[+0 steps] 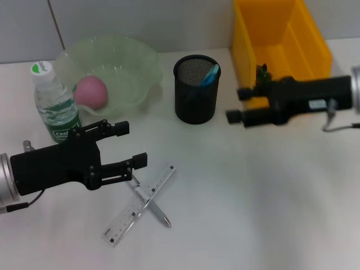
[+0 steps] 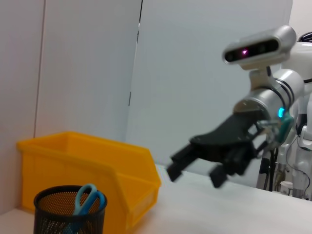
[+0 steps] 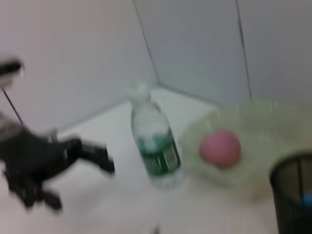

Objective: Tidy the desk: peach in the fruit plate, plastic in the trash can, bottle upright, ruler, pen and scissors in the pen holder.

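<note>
Left claw (image 1: 134, 145) released above ruler (image 1: 139, 205); right claw (image 1: 239, 105) released between pen holder (image 1: 196, 89) and trash can (image 1: 281, 39)

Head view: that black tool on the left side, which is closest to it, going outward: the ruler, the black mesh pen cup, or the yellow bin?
From the left tool, by the head view:
1. Ruler: on the table just in front of and below the fingertips, crossed with a pen.
2. Pen cup: farther back, mid-table.
3. Yellow bin: farthest, back right corner, beside the right tool.
</note>
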